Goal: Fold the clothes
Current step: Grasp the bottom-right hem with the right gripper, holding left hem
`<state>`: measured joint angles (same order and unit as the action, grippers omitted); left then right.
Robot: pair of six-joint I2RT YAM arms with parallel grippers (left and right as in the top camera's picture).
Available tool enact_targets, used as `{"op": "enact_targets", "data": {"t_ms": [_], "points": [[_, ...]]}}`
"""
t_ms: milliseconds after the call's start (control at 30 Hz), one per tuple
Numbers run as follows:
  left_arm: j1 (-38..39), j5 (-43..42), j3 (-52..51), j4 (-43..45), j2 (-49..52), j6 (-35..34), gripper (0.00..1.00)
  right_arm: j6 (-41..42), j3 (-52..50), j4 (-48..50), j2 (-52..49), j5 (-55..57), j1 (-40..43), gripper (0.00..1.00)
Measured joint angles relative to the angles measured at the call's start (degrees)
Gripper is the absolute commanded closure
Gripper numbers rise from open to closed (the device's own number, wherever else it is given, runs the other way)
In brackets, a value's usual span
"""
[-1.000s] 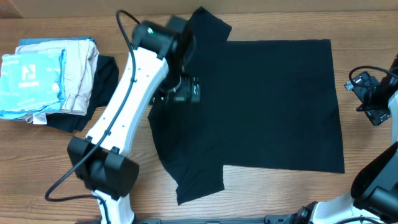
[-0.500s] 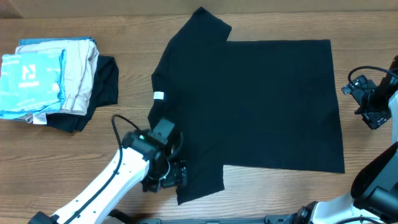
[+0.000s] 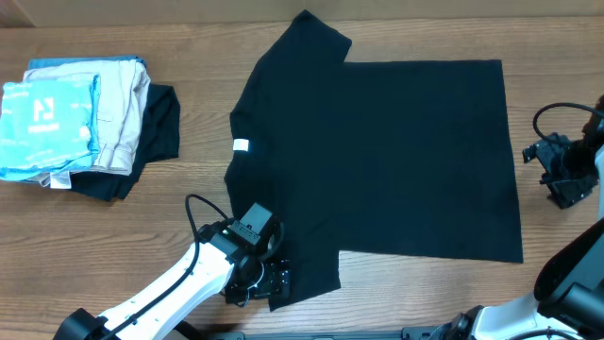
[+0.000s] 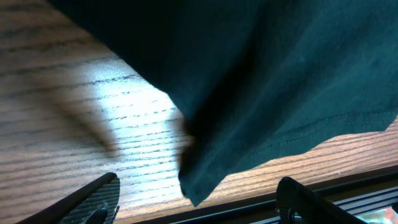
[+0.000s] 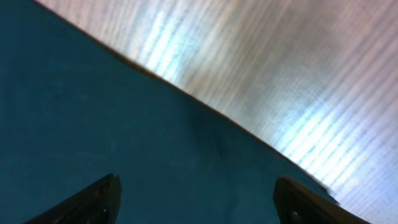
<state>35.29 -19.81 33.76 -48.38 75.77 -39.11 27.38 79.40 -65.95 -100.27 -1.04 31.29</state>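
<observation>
The black T-shirt (image 3: pixel 387 156) lies spread flat on the wooden table, its small white neck tag (image 3: pixel 242 144) at the left edge. My left gripper (image 3: pixel 267 283) is open at the near left sleeve. In the left wrist view the sleeve corner (image 4: pixel 261 124) lies between the open fingers (image 4: pixel 196 199) on the table. My right gripper (image 3: pixel 547 161) is open beside the shirt's right hem. In the right wrist view the dark fabric (image 5: pixel 124 143) fills the space between the open fingers (image 5: pixel 196 199).
A stack of folded clothes sits at the far left: a light blue garment with a white logo (image 3: pixel 47 118) on a beige one (image 3: pixel 118 104), over a dark piece (image 3: pixel 156 142). The table's front edge (image 4: pixel 280 199) runs just below the left gripper.
My left arm swung from the shirt's collar area down to the near left sleeve, uncovering the neck tag. My right gripper shifted slightly toward the near side. The shirt has not moved.
</observation>
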Motion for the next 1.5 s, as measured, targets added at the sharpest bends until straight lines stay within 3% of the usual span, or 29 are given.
{"op": "enact_targets", "data": {"t_ms": [500,867,1000,1033,1100,1267,1500], "points": [[0.0,-0.07,-0.04,2.38,0.0,0.11,0.15,7.89,-22.51,9.6,0.02,4.66,6.82,0.12],[0.0,-0.17,-0.04,2.58,0.0,0.28,0.14,8.63,-26.84,12.57,2.67,3.13,6.88,0.12],[0.0,-0.17,-0.04,2.58,0.0,0.28,0.13,8.41,-28.28,10.32,4.7,1.9,7.17,0.08],[0.0,-0.15,-0.04,2.58,0.0,0.31,0.13,8.37,-28.79,9.01,6.73,1.9,7.37,0.02],[0.0,-0.17,-0.04,2.6,0.0,0.31,0.13,8.5,-28.94,7.34,13.4,1.9,7.69,0.0],[0.0,-0.17,-0.04,2.84,0.0,0.33,0.12,8.48,-29.31,5.99,19.67,1.88,7.72,0.05],[0.0,-0.17,-0.04,3.08,0.0,0.7,0.12,9.88,-39.54,20.09,19.52,0.87,10.62,0.26]]}}
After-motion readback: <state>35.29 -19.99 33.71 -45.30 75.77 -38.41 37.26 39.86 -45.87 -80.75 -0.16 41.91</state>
